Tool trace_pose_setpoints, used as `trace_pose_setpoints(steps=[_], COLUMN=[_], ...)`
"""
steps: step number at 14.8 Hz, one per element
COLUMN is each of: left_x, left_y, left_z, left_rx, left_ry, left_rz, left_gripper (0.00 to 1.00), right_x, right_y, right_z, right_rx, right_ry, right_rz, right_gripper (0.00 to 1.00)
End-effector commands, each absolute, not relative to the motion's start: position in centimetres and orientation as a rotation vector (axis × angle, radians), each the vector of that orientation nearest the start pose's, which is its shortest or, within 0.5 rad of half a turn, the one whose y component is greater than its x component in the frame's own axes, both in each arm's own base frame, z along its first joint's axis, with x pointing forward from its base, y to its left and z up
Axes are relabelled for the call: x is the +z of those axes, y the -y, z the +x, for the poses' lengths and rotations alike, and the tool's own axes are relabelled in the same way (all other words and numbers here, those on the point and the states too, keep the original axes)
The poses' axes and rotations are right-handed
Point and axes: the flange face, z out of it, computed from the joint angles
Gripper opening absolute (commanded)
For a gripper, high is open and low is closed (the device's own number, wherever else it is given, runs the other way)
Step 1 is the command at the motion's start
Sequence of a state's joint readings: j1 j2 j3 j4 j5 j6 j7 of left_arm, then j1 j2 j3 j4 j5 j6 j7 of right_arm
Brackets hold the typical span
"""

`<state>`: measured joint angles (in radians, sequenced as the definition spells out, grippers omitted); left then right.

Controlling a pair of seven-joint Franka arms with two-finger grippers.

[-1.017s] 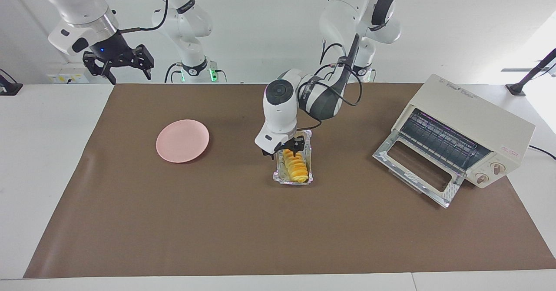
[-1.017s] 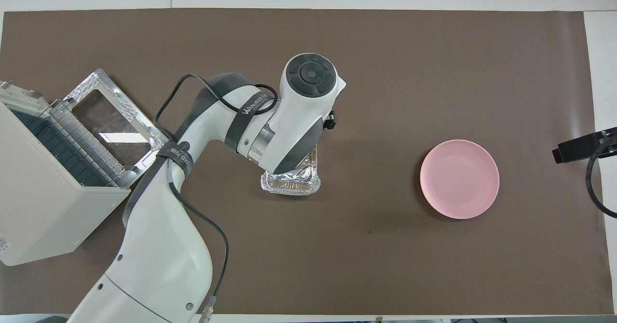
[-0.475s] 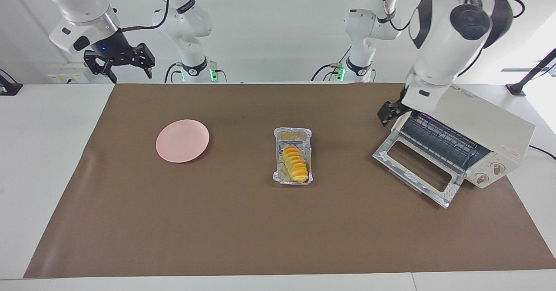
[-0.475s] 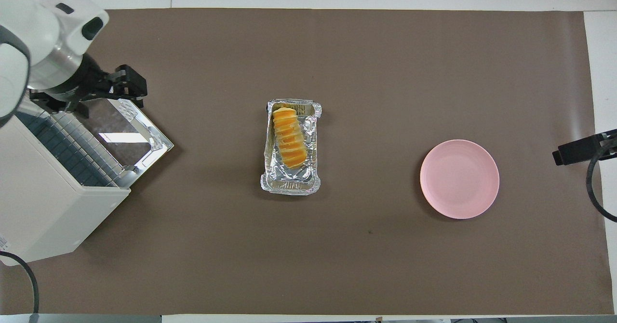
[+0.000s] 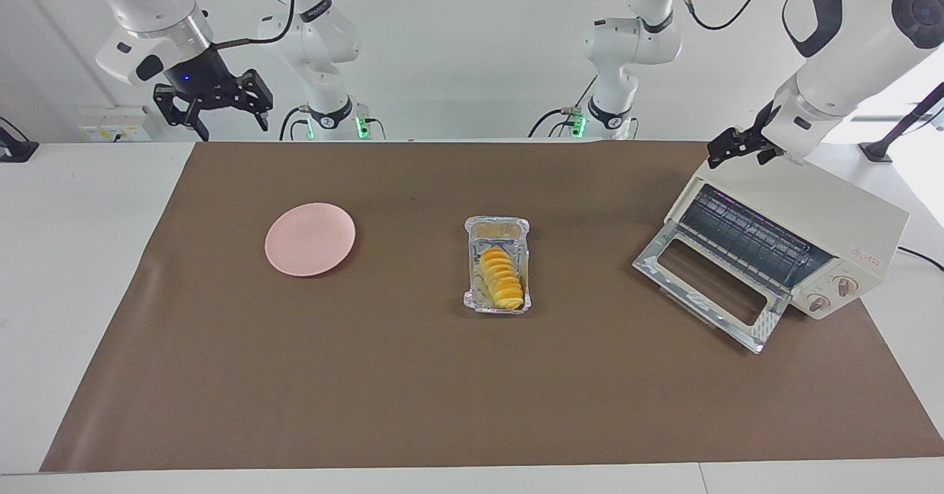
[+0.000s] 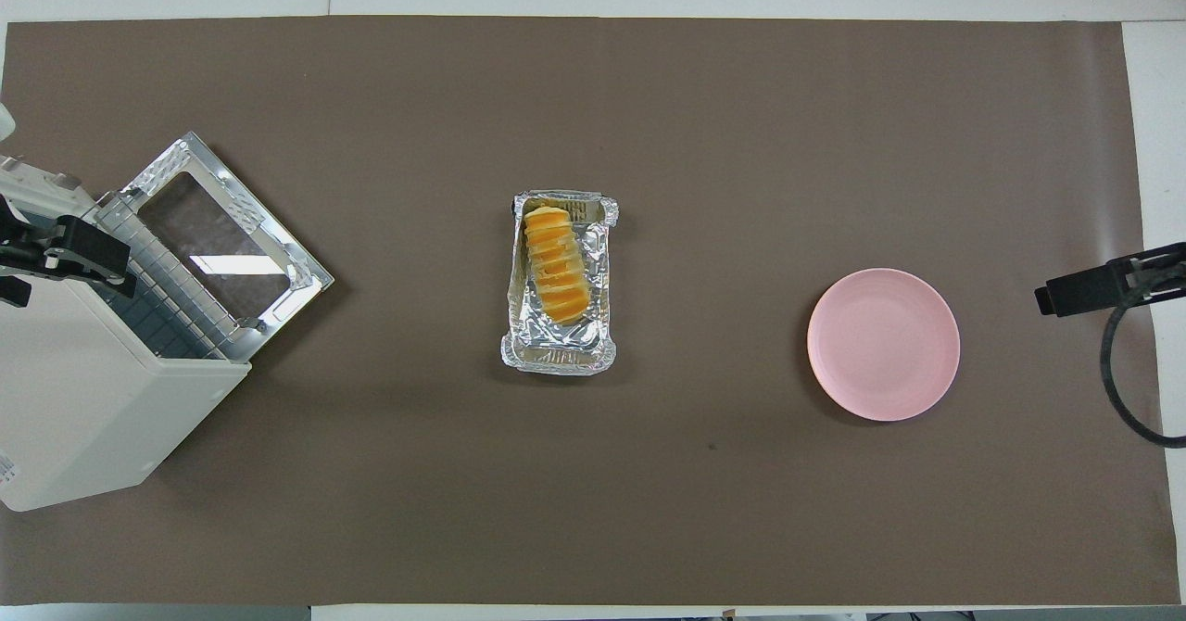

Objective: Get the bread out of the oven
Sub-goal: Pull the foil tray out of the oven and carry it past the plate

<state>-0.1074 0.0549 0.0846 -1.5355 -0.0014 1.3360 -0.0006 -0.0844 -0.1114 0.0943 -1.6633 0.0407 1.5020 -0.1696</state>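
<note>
**Bread out on the mat, both grippers up and empty**

On the brown mat (image 5: 369, 391), in the middle of the table, the foil tray (image 5: 497, 264) sat with the bread (image 5: 501, 280) lying in it, the golden ridged roll filling the half of the tray farther from the robots. Neither set of fingers was anywhere near it: the tray lay well apart from both grippers, roughly between them along the table's length.

The left gripper (image 5: 740, 145) hung in the air over the open front of the oven (image 5: 804, 206), its fingers apart and holding nothing. Below those fingers the oven's silver-framed glass door (image 5: 708, 287) lay folded down flat onto the mat, and the wire rack (image 5: 752, 239) inside showed bare. From overhead, only the dark tips of this gripper (image 6: 56, 250) showed, over the oven's open mouth.

The right gripper (image 5: 214, 103) waited high above the table's edge at the right arm's end, fingers spread wide, with nothing between them. The pink plate (image 5: 310, 239) lay on the mat below and well clear of those fingers, toward the middle of the table from them, with nothing on it. The tray with the bread stood between the plate and the oven, touching neither.
</note>
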Motion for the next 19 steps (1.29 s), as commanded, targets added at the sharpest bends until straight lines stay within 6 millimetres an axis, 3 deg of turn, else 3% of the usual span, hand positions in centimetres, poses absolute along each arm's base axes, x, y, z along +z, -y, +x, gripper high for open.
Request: trace_pose_setpoints(steps=[1, 3, 7, 9, 12, 15, 16, 19], left_x=[58.7, 58.1, 58.4, 58.5, 57.9, 57.9, 58.1, 58.0], left_y=[2.8, 4.2, 4.0, 4.3, 3.6, 5.5, 5.5, 5.3], left_z=[53.1, 52.6, 52.5, 52.4, 52.9, 52.4, 52.3, 52.0], left_rx=[0.361, 0.386, 0.401, 0.394, 0.397, 0.412, 0.417, 0.424], left_ry=[-0.118, -0.144, -0.144, -0.149, -0.144, -0.198, -0.198, -0.179], left_rz=[-3.105, -3.098, -3.095, -3.096, -3.099, -3.087, -3.088, -3.086], left_gripper=[1.0, 1.0, 1.0, 1.0, 1.0, 1.0, 1.0, 1.0], right_x=[60.3, 56.2, 49.4, 46.0, 42.0, 36.7, 35.2, 33.0], right_y=[-5.2, -11.6, -19.8, -24.7, -30.3, -37.7, -38.5, -37.6], right_z=[51.6, 53.2, 55.8, 56.0, 55.7, 56.6, 56.8, 56.8], right_rx=[0.04, 0.044, 0.033, 0.022, 0.029, 0.001, -0.028, -0.036], right_ry=[0.198, 0.105, -0.041, -0.147, -0.28, -0.368, -0.387, -0.39], right_rz=[-3.09, -3.091, -3.08, -3.069, -3.066, -3.111, -3.113, -3.12], right_gripper=[1.0, 1.0, 1.0, 1.0, 1.0, 1.0, 1.0, 1.0])
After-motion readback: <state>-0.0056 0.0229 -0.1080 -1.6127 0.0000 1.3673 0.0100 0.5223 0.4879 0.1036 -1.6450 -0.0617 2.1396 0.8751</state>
